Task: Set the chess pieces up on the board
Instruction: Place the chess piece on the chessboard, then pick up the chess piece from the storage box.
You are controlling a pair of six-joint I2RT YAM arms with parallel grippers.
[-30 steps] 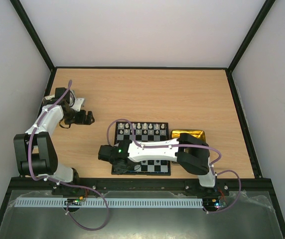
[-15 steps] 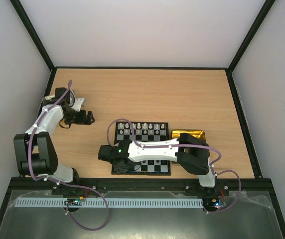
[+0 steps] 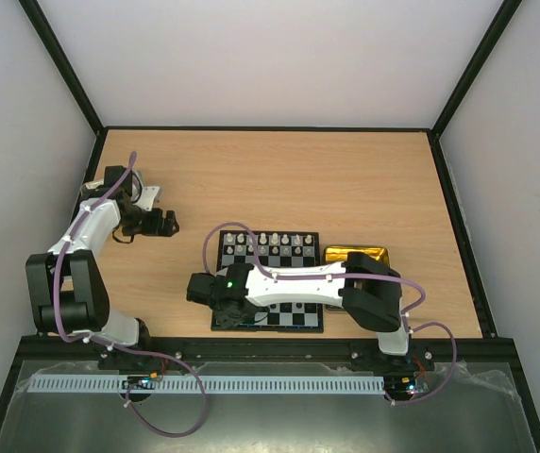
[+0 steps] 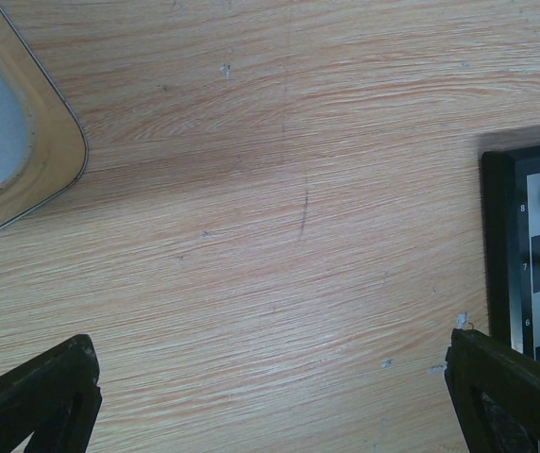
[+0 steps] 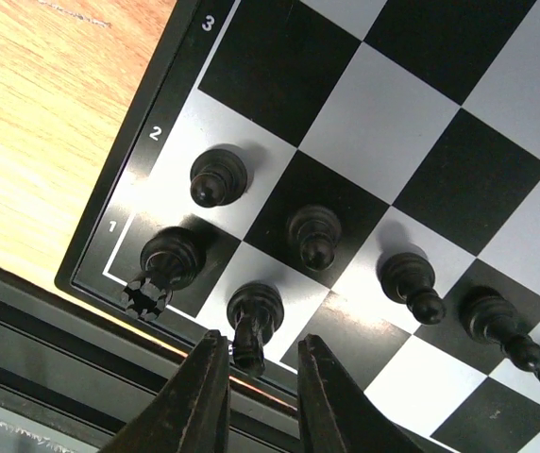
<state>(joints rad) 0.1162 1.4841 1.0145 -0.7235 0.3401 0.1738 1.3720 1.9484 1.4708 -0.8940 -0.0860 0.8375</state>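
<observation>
A small black piece [image 5: 254, 321] stands on the second square from the near left corner of the board [image 5: 421, 123], in the row along its near edge. A castle-topped piece [image 5: 161, 260] is on the corner square itself. A line of black pawns [image 5: 312, 236] fills the row behind them as far as the wrist view reaches. The board lies flat by the middle of the table's [image 3: 298, 179] near edge. White pieces [image 3: 270, 243] are lined up along its far side, and a gold tin [image 3: 355, 253] sits just beside its far right corner. The right gripper [image 5: 261, 344] reaches across the board to that near left corner. Its fingers are drawn close together on either side of the small piece's top, but they merely flank it. The left gripper [image 4: 270, 340] hangs over bare wood to the left of the board, well apart from the pieces, with its fingers spread wide and holding nothing. The step in hand looks like seating a black back-row piece on its square. If so, the next move calls for continuing to lift straight up, so that neither the castle nor the pawns close by get knocked. After that comes fetching the next black piece for the neighbouring square.
</observation>
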